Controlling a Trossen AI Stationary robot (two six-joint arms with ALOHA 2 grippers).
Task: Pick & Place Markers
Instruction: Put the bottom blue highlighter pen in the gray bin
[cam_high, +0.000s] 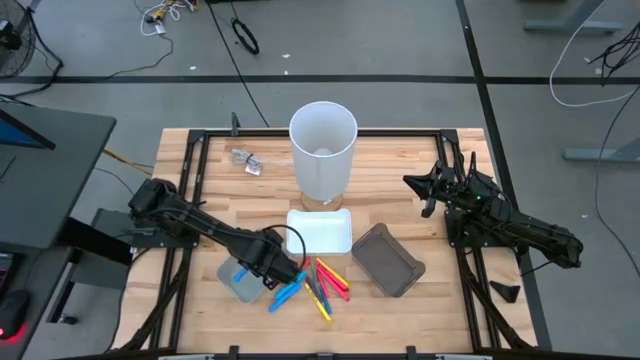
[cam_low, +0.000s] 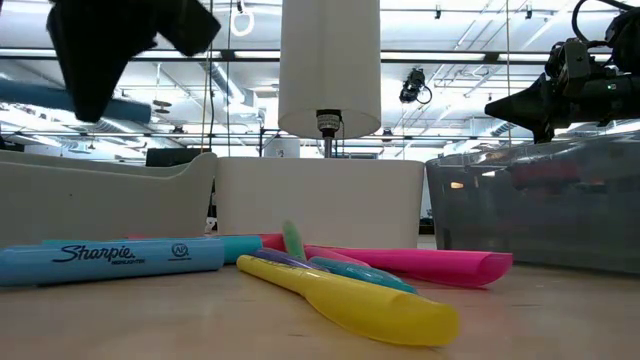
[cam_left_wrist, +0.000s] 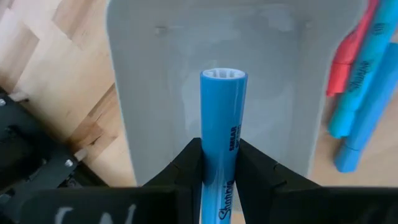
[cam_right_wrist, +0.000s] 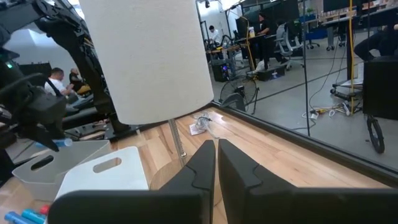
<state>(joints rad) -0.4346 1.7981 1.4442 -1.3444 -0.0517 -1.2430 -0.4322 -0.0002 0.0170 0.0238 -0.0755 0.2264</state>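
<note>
1. Your two arms are dark, nearly black, built of slim jointed segments with blocky housings.
2. A black cable loops out of the left arm near its wrist.
3. The right arm ends in angular, pointed black parts.
4. Your left gripper has matte black fingers with bevelled inner edges.
5. The right gripper has the same wedge-shaped black fingers.

Bright even overhead light — soft shadows, blurred foreground

Left end effector grips blue marker over grey tray.
</note>
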